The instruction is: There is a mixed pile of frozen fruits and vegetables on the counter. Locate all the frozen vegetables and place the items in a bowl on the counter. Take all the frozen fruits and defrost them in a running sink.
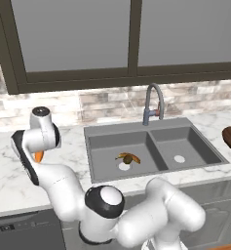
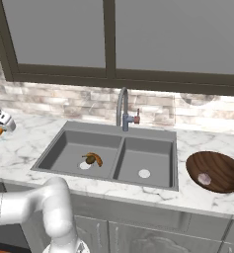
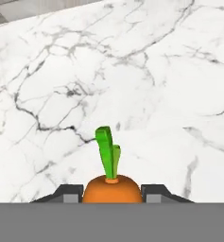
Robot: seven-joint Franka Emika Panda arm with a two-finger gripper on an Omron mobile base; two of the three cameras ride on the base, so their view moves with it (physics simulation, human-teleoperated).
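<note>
Tool state: the tool (image 3: 112, 193) is pinching the carrot (image 3: 113, 188), a dark finger tip tight against each side of the orange body, green top pointing away from the hand.
Carrot position: held above the desk (image 3: 146, 85) at its left end, well apart from the sink (image 1: 153, 146); in the left base view a sliver of orange shows just under the wrist.
Bowl position: the wooden bowl (image 2: 215, 171) sits on the desk right of the sink, so the carrot's destination lies across both basins.
Risk, slip: the tips seem to hold only the rounded shoulder of the carrot, so a fast swing could let it twist or drop out.
Risk, wrong place: the way to the bowl passes over the sink; a drop there would put a vegetable among the fruit.
Risk, overshoot: the bowl is shallow, near the desk's front edge and far from the arm; a high or off-centre release could bounce the carrot onto the desk or floor.
Risk, tap: the gooseneck tap (image 1: 154, 103) stands behind the divider; a low sweep could clip it.
Count, vegetables: two; one carrot in the tool, one pinkish-white bulb (image 2: 204, 179) in the bowl.
Count, fruits: two; one banana (image 1: 123, 156) and one kiwi (image 1: 128, 159), touching, by the left basin's drain.
Count, bowls: one.
Count, basins: two, one drain each.
Water: I cannot tell whether the tap runs.
</note>
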